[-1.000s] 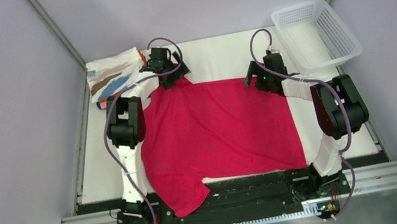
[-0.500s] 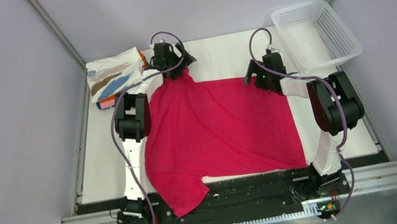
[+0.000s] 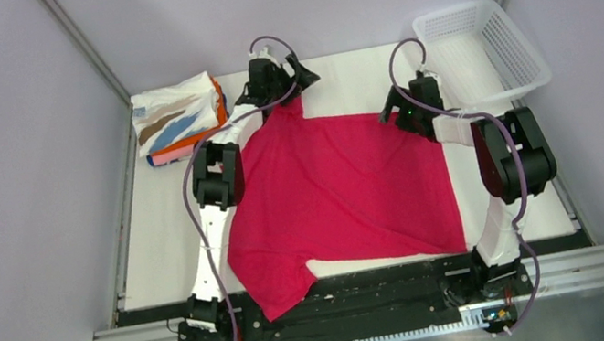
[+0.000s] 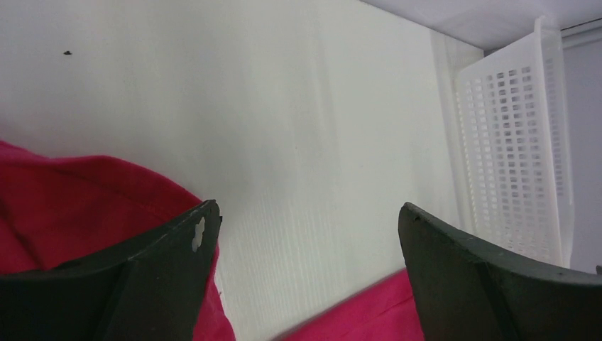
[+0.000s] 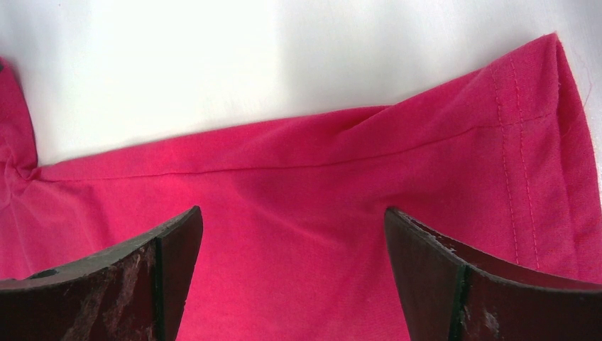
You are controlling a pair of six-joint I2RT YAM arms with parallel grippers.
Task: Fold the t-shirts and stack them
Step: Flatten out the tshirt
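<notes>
Magenta shirt (image 3: 339,192) lies spread on the bench (image 3: 154,251), with one sleeve hanging over the near edge. Your left arm (image 3: 215,171) stretches long to the shirt's far left corner, the left jaws released and straddling bare bench beside the cloth. Your right arm (image 3: 509,154) folds at the elbow, its wrist above the shirt's far right corner, the right jaws released over cloth. Folded shirts (image 3: 178,117) sit beyond the shirt's far left.

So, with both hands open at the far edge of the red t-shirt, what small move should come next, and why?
Probably lower the right hand and close it on the red t-shirt: it hangs open just above the cloth's far edge, and nothing is gripped yet.
</notes>
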